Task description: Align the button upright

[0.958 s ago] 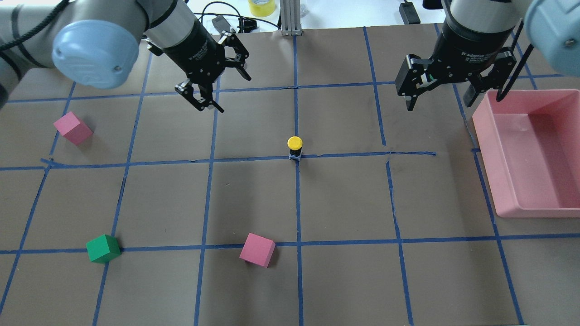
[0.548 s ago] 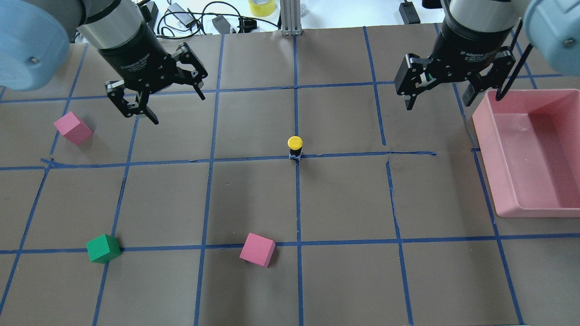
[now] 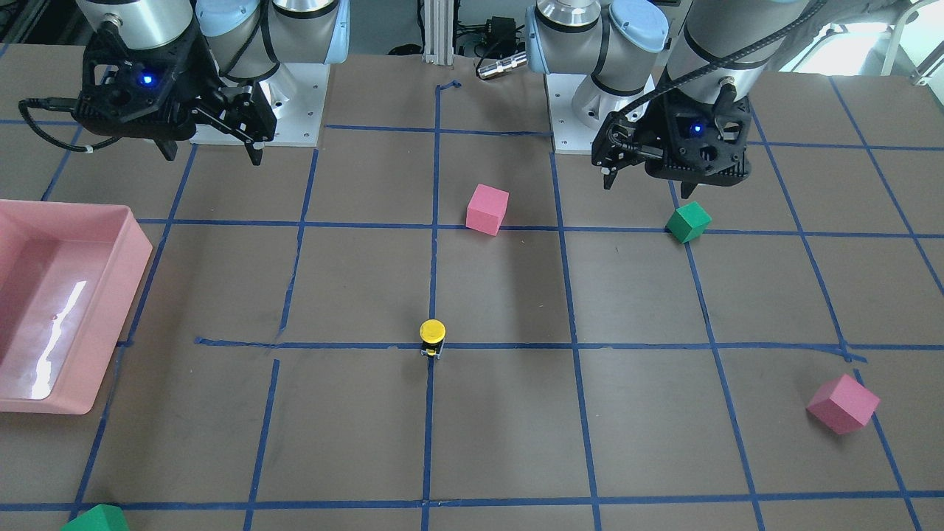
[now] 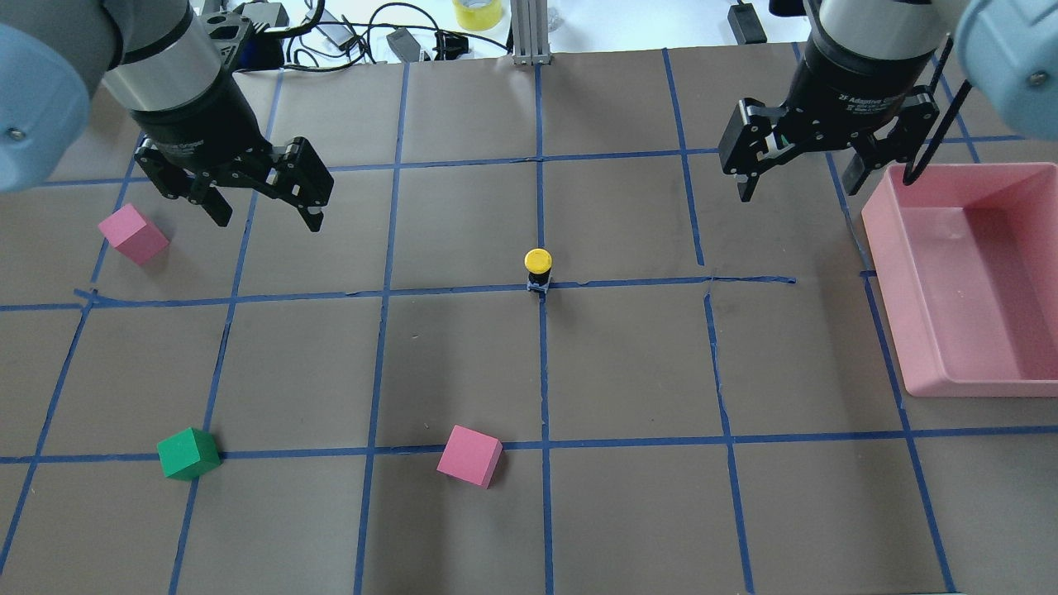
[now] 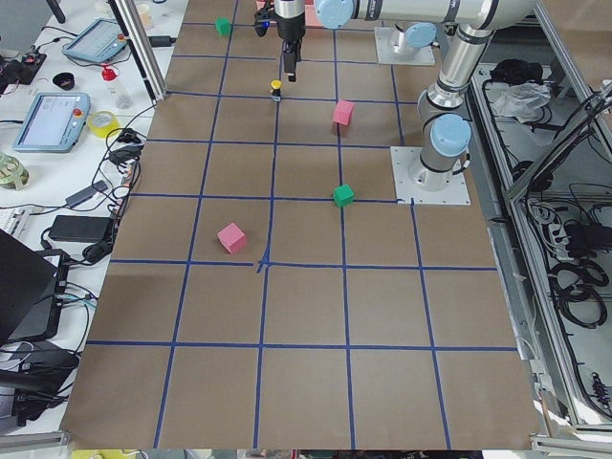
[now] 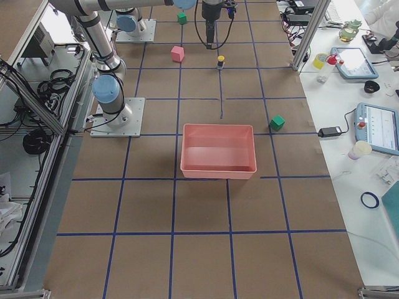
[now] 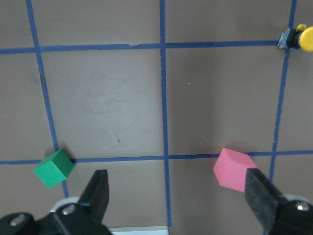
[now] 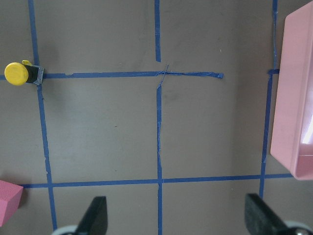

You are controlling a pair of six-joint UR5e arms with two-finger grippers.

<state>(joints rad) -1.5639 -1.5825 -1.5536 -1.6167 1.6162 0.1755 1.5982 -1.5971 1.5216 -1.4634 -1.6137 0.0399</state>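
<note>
Left end effector (image 4: 269, 221) and right end effector (image 4: 798, 192) gape empty; button (image 4: 537, 268) stands upright

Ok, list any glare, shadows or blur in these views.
Front-facing view: white glare streaks on the floor of the pink plastic tray; faint, soft arm shadows on the brown paper table cover. Overhead view: the white surface behind the table is washed out. Left wrist view: the left gripper's black fingers look soft.

Only readable bit was the white lettering (image 4: 860, 101) on the right gripper (image 4: 798, 192) body, near the bench's far right corner: "2F Adaptive" something. Same spot on the left gripper (image 4: 269, 221) was too blurry.
</note>
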